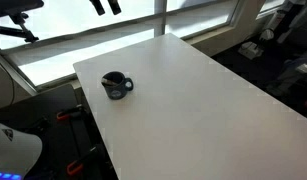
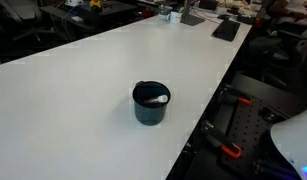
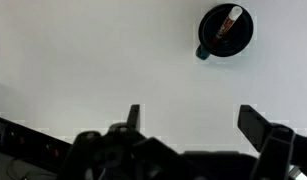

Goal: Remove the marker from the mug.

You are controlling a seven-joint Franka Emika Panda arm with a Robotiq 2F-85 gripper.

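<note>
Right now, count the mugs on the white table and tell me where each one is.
At least 2. One mug stands near one long edge of the table, marker inside it; a white one is at the far end. None seem hidden.

Black two-fingered tool point(image 1: 105, 8), cropped by upper edge; slim marker point(image 3: 231, 20), half sunk in squat dark glazed mug point(image 3: 213, 38), markings too small to tell.

both exterior views look slantwise down on the mug point(image 1: 116, 85) from different sides, the wrist view straight down from well above it.
</note>
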